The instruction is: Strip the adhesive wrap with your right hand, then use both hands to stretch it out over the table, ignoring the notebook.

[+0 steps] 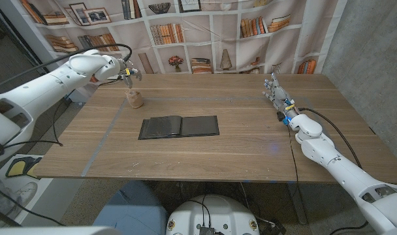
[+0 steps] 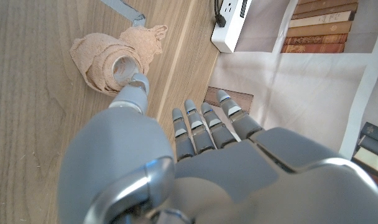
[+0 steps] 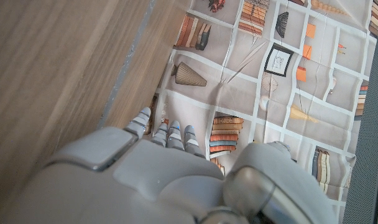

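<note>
The roll of adhesive wrap [image 1: 134, 99] stands on the desk [image 1: 251, 143] just below and in front of the left robot hand [image 1: 125, 70], which hangs over the desk's far left corner. In the left wrist view the wrap [image 2: 108, 59] is a tan, crinkled roll with a hollow core facing the camera and a loose, ruffled end trailing off its far side; the thumb of that robot hand [image 2: 176, 168] points toward the roll's opening, though whether it touches the roll I cannot tell. Its other fingers [image 2: 204, 127] lie together and reach out past the desk's edge, with nothing in them, so this robot hand holds nothing and is loosely open.

The right robot hand [image 1: 275, 88] is well apart from the wrap, across the desk at its far right side, held level with fingers pointing toward the desk's far edge and fairly close together. It grips nothing; the right wrist view shows its fingers [image 3: 167, 134] extended toward the desk's edge and the bookshelf backdrop [image 3: 270, 74].

Between the two robot hands, nearer the robot than the roll, lies the open black notebook [image 1: 179, 126], which the task says to leave alone.

By my reading the first step is not yet begun: the wrap is still wound, and the robot hand meant to strip it is the one farthest from it. The next move calls for the right robot hand to cross toward the roll, passing beyond the notebook, and pinch the loose end, probably with the left steadying the roll.
</note>
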Controlling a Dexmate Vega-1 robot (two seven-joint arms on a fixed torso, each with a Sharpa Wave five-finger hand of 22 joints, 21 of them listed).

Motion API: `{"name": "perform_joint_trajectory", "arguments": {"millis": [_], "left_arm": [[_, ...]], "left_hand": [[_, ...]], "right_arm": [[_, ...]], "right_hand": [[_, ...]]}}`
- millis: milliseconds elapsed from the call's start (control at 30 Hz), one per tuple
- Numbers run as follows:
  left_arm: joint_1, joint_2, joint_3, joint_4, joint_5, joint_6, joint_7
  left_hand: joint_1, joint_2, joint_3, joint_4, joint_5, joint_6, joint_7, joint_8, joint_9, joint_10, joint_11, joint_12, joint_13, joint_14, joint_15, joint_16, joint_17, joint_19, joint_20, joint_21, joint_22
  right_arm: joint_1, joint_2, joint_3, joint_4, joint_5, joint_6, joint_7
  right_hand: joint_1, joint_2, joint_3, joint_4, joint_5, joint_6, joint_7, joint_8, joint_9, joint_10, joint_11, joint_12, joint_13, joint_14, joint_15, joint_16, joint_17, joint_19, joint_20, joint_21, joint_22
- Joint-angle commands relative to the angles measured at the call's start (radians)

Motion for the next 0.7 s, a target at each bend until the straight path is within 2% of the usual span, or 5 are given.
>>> {"name": "perform_joint_trajectory", "arguments": {"millis": [33, 700], "left_arm": [[-0.01, -0.024, 0.02, 0.021, 0.014, 0.018, -0.022], [0.0, -0.029, 0.033, 0.024, 0.0, 0.036, -0.011]], "left_hand": [[0.013, -0.001, -0.005, 0.001, -0.001, 0.003, -0.003, 0.001, 0.006, 0.008, 0.003, 0.004, 0.005, 0.011, -0.007, 0.007, 0.002, 0.0, -0.01, 0.002, 0.003], [0.012, 0.007, -0.016, 0.009, -0.003, 0.011, 0.002, 0.0, 0.007, 0.016, 0.003, 0.004, 0.006, 0.015, -0.004, 0.006, 0.004, 0.02, -0.008, 0.012, 0.004]], "right_arm": [[-0.004, 0.002, 0.0, -0.001, 0.002, -0.002, -0.005], [-0.011, -0.004, -0.004, -0.019, -0.006, -0.019, -0.022]], "right_hand": [[0.007, 0.003, -0.001, -0.004, -0.005, 0.004, 0.003, 0.0, 0.001, 0.004, -0.005, -0.002, 0.004, -0.024, -0.005, -0.001, 0.002, 0.006, 0.001, 0.001, 0.003], [0.0, 0.009, 0.0, 0.001, -0.005, 0.006, 0.001, 0.0, 0.001, 0.004, -0.006, -0.003, 0.004, -0.023, -0.008, 0.0, 0.003, 0.007, -0.001, 0.001, 0.003]]}}
